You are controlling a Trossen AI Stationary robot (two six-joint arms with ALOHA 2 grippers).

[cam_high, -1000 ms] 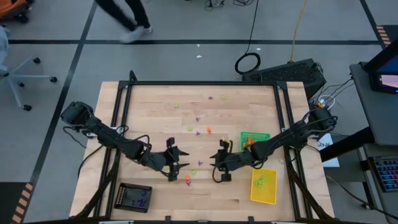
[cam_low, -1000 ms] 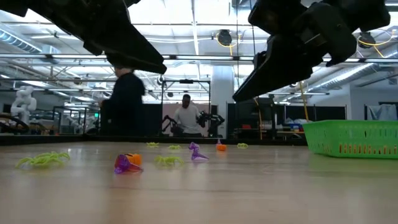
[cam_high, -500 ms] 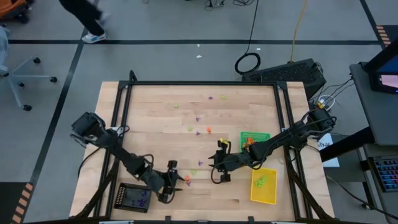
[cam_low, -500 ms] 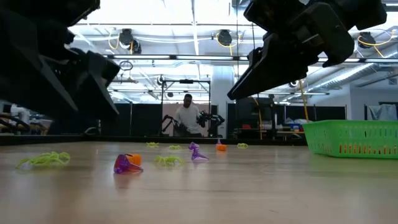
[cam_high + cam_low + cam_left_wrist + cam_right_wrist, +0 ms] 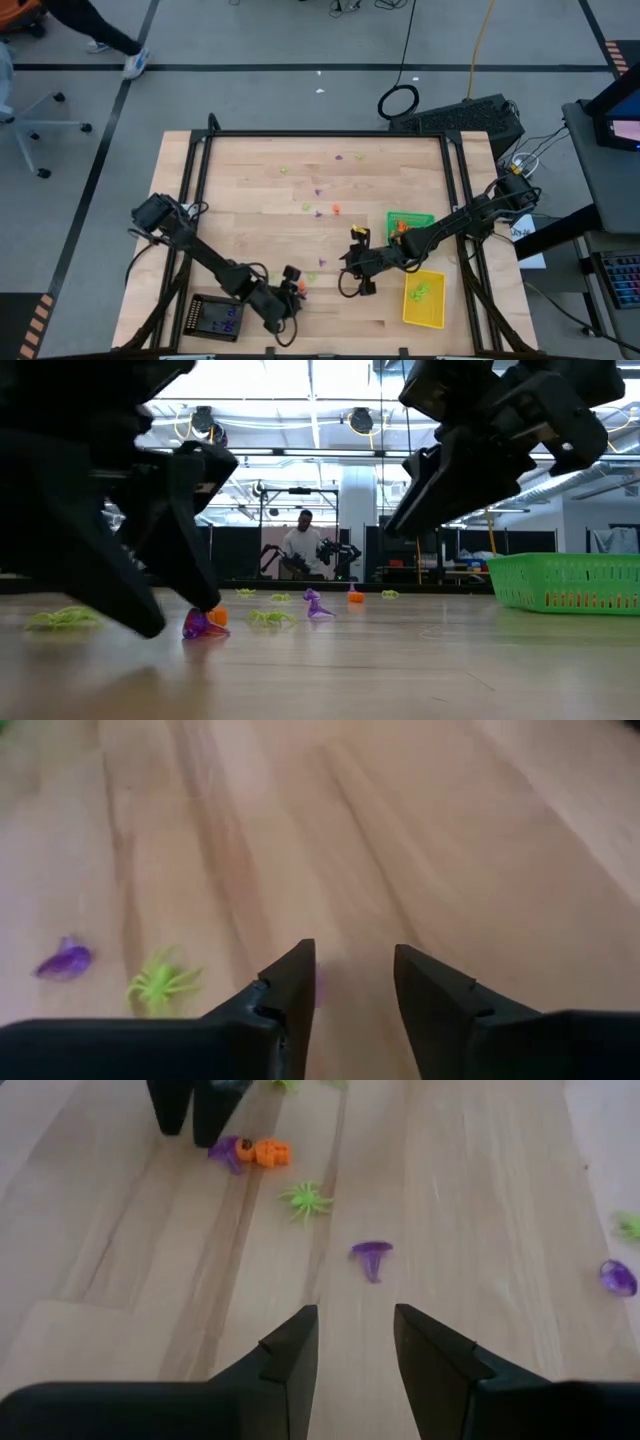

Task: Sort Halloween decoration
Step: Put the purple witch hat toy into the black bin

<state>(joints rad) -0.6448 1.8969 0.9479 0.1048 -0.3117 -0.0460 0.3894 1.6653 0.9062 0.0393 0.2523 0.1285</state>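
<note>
The Halloween decoration is small plastic trinkets scattered on the wooden table (image 5: 240,200). An orange one (image 5: 270,1152) and a purple one (image 5: 228,1152) lie together near the front, with a green spider (image 5: 307,1200) and a purple trinket (image 5: 372,1255) beside them. My left gripper (image 5: 293,283) is open, low at the table, its fingertips (image 5: 170,1110) right beside the orange and purple pair (image 5: 205,622). My right gripper (image 5: 348,283) hangs open above the table to their right, holding nothing. My left gripper slants down toward the table next to the orange and purple pair. A purple bit (image 5: 318,985) shows by the inner side of one finger. I cannot tell whether the fingers touch either trinket.
A green tray (image 5: 410,222) and a yellow tray (image 5: 423,298) stand at the right, a black tray (image 5: 217,317) at the front left. More trinkets (image 5: 318,190) lie toward the far edge. Bare wood lies along the near edge.
My left gripper has swung toward the table's near edge and to the right, sinking and rolling, and now stands low beside the orange and purple pair. The trinkets lie as before. A person beyond the far edge has walked off to the left.
</note>
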